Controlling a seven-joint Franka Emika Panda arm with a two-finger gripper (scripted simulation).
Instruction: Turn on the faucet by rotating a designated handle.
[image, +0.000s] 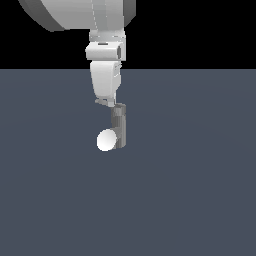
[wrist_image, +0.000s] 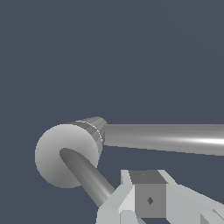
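Above the faucet (image: 119, 127), claw (image: 106, 102) at the handle (wrist_image: 89, 177), its opening impossible to tell

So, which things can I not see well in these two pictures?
- Handle: in the exterior view the arm hides it; in the wrist view its far end goes behind the claw.
- Claw: open or shut cannot be told; the exterior view shows only its body above the faucet, and the wrist view's edge cuts it off.
- Claw touching the handle: unclear in both views.
- Arm: its upper part is cut off at the exterior view's top edge.
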